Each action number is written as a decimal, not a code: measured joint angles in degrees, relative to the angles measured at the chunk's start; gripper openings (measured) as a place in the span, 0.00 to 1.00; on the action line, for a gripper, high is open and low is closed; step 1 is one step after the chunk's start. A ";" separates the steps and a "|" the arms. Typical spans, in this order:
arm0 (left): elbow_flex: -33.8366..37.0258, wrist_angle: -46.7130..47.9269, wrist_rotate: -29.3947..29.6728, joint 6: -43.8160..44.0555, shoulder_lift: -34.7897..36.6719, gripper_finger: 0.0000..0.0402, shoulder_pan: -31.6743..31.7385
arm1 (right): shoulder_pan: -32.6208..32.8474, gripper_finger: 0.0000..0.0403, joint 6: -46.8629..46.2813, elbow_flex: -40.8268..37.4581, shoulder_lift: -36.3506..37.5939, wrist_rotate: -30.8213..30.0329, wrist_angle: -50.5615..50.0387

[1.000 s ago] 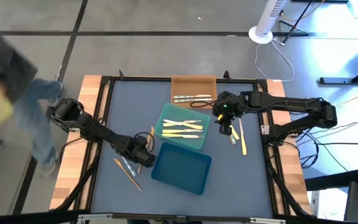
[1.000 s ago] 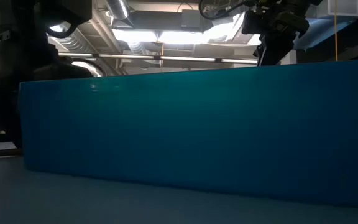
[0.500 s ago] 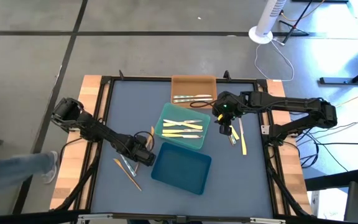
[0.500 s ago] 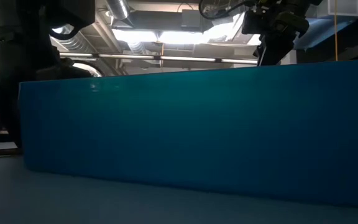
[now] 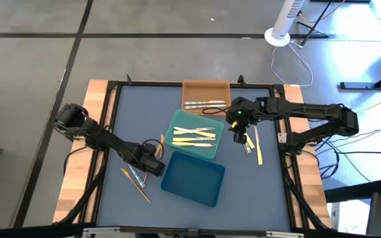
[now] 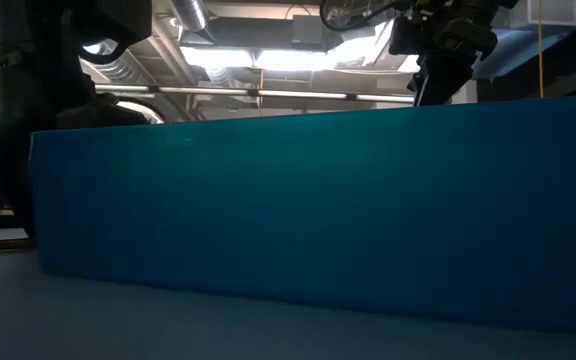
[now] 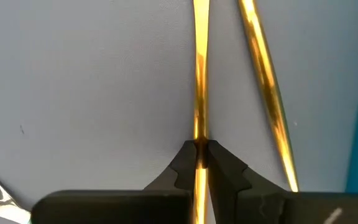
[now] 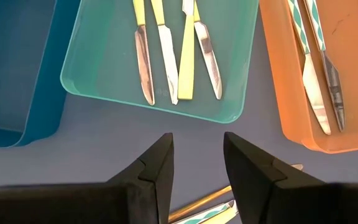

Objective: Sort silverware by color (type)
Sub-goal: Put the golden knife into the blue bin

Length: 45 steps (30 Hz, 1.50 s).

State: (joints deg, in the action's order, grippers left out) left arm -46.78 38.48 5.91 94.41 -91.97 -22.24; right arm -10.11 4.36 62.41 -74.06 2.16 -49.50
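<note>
While left fingers [image 7: 199,163] pinch orange-tan utensil [image 7: 199,81], right fingers [image 8: 197,163] apart

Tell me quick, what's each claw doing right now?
Left claw: closed on a gold utensil lying on the table.
Right claw: open, holding nothing, above the table near the green tray.

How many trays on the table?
3. Orange tray at the far edge, teal-green tray just in front of it, dark blue tray nearest the front, beside the left arm. None look hidden from above.
</note>
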 joint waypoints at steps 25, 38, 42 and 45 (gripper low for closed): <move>0.00 5.63 6.15 -2.66 11.37 0.03 0.00 | 0.00 0.32 0.00 -0.02 0.00 0.00 -0.02; -0.07 -2.42 22.91 -18.21 20.91 0.03 0.00 | 0.00 0.32 -0.02 -0.01 0.00 0.00 0.01; -0.07 -10.54 26.04 -29.20 20.87 0.03 0.00 | -0.02 0.32 -0.02 0.00 0.00 0.00 0.11; -0.09 -17.93 27.12 -37.52 20.86 0.03 0.00 | 0.00 0.32 -0.02 -0.02 0.00 0.00 0.15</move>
State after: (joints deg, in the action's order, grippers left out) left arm -46.87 20.55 33.03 56.89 -71.11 -22.24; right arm -10.11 4.34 62.39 -74.06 2.15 -49.35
